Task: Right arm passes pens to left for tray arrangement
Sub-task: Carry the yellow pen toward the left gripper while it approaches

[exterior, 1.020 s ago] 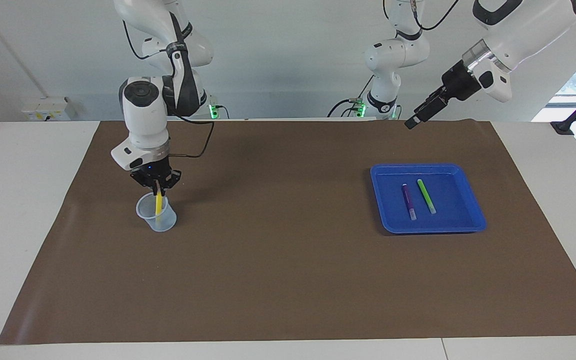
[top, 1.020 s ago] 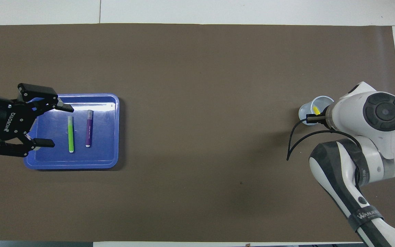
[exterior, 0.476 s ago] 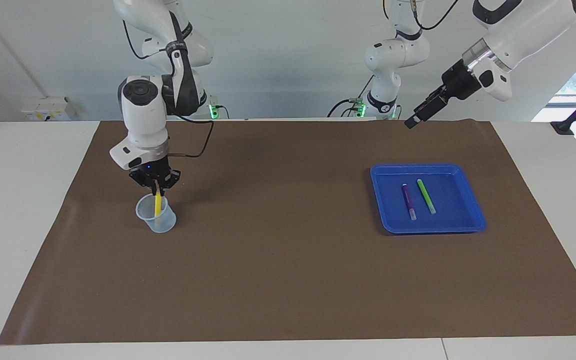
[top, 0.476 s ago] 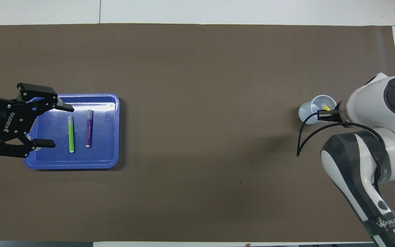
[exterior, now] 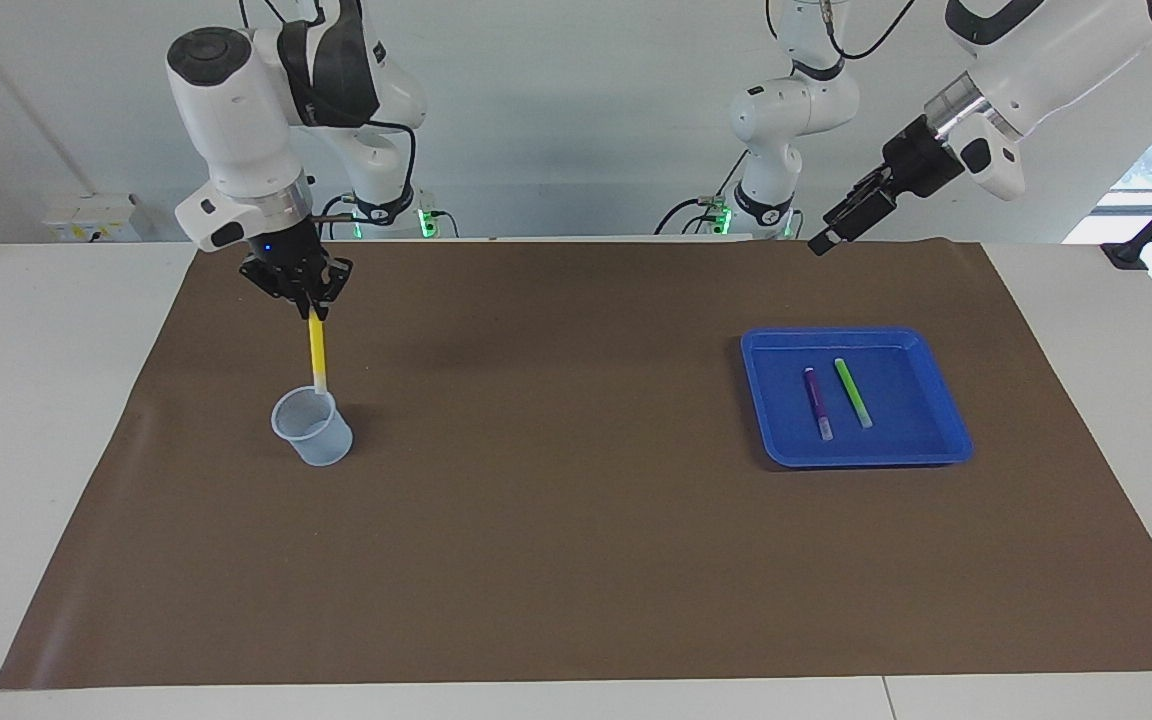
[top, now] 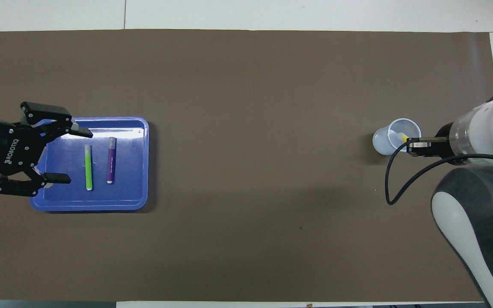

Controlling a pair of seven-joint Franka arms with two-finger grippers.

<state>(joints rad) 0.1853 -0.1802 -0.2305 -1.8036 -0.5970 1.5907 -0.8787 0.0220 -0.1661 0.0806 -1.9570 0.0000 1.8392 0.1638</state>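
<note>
Facing view shows a brown mat (exterior: 576, 520) on the white table (exterior: 36, 420), bare mid-frame; centre left, the right gripper (exterior: 308, 300) clenches the yellow pen (exterior: 317, 352) above the empty cup (exterior: 313, 428); centre right, the blue tray (exterior: 941, 400) holds purple pen (exterior: 817, 402) and green pen (exterior: 852, 392); upper right, the left gripper (top: 56, 156) waits, fingers spread.

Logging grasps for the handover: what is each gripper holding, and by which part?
The right gripper holds the yellow pen by its top end; the left gripper holds nothing.
</note>
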